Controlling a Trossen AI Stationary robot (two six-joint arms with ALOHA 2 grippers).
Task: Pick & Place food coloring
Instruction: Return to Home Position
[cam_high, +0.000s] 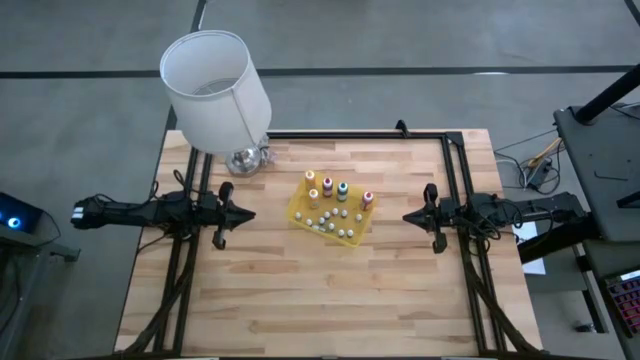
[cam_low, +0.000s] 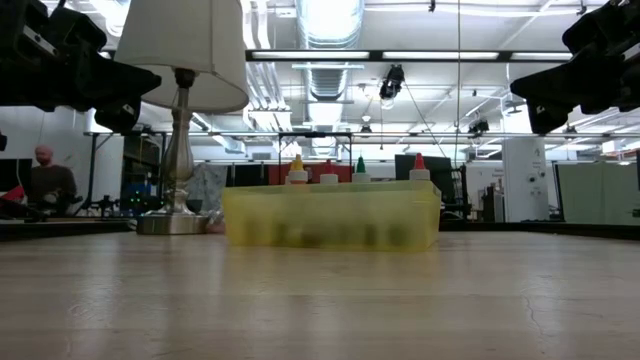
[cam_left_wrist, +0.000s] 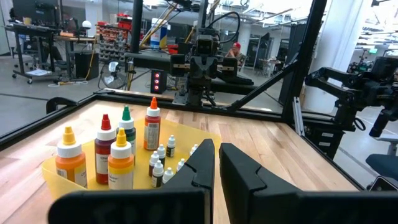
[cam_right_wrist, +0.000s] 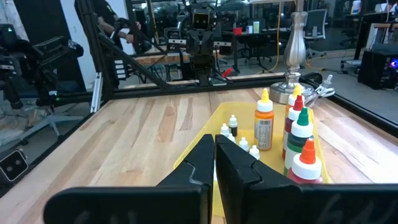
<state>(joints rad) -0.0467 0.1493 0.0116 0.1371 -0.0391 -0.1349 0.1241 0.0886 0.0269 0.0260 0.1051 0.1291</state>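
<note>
Bottles of food coloring (cam_high: 327, 186) are standing in a yellow tray (cam_high: 297, 213) that is lying between the two grippers, straight ahead of each and well apart from both.

The left gripper (cam_left_wrist: 217, 148) is hovering above the wooden table (cam_high: 300, 300). Its fingers are sitting almost together, with only a thin slit showing between them, and it is holding nothing. Seen from this gripper, the tall bottles (cam_left_wrist: 120, 163) are grouping off to one side of its pointing line. Two yellow-tipped ones are standing nearest, a red-capped and a green-capped one are standing just behind them, and an orange-tipped one is standing farther on. The tiny vials (cam_left_wrist: 160, 165) are clustering just beside the tall bottles, closer to the line of the fingers.

The right gripper (cam_right_wrist: 215, 143) is facing the tray from the opposite side and is also hanging clear of the table. Its fingers are pressing together and gripping nothing. From this gripper the tall bottles are again lining up to one side of the fingers, with the vials sitting more nearly straight ahead.

In the low view both grippers are hanging higher than the bottle tips.

A white-shaded lamp (cam_high: 215, 85) on a silver base is standing off to the side of the left gripper, nearer to it than to the right one.

A person (cam_low: 45, 180) is sitting in the room beyond the table.
</note>
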